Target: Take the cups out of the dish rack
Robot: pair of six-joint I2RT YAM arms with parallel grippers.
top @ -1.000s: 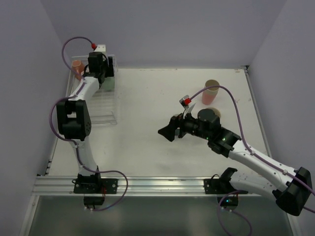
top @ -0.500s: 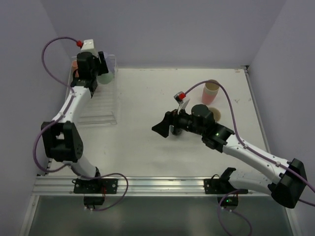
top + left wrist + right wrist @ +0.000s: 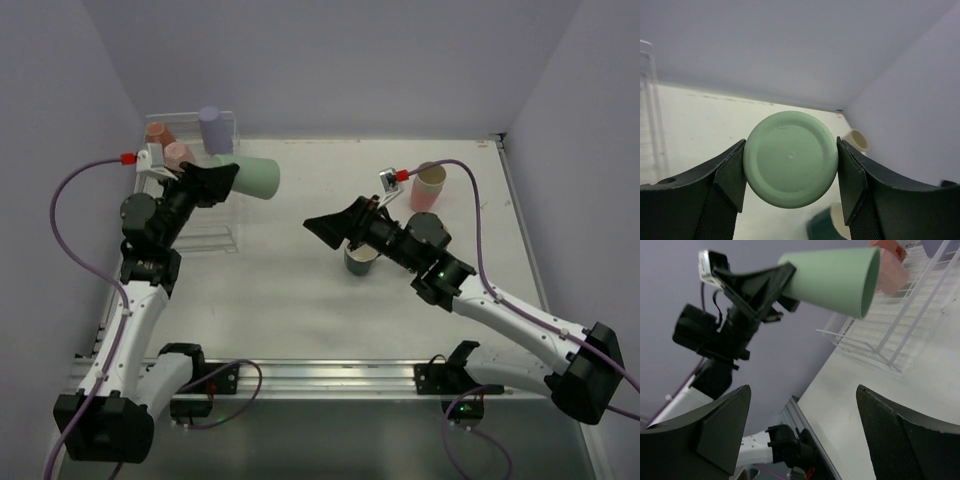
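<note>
**Spotter:** What's the left arm got?

**Operator:** I've got the left gripper (image 3: 226, 181) clamped on the green cup (image 3: 254, 177), one finger on each side near its base. On my left wrist view its round bottom fills the gap between the fingers.

**Spotter:** Where's the cup sitting?

**Operator:** It's in the air, lying on its side, with the mouth aimed right towards the other arm. From above it's at the right-hand wall of the dish rack (image 3: 205, 240), hanging out over the table (image 3: 290, 300).

**Spotter:** And the rack itself?

**Operator:** It's in the far left corner of the table. I count three cups at its far end: a purple cup (image 3: 211, 128), an orange cup (image 3: 157, 133) and a pink cup (image 3: 178, 155) just beside the orange one.

**Spotter:** Right side?

**Operator:** My right gripper (image 3: 804, 395) is spread wide and empty. It points left at the green cup with a clear gap between them. Through its camera I can see the cup's side and its open rim.

**Spotter:** Anything on the table?

**Operator:** A dark green mug (image 3: 360, 262) stands upright beneath the right arm's wrist. Towards the far right corner there's a beige cup (image 3: 433, 176) with a pink tumbler (image 3: 423, 198) touching it or just beside it, I can't tell which
</note>
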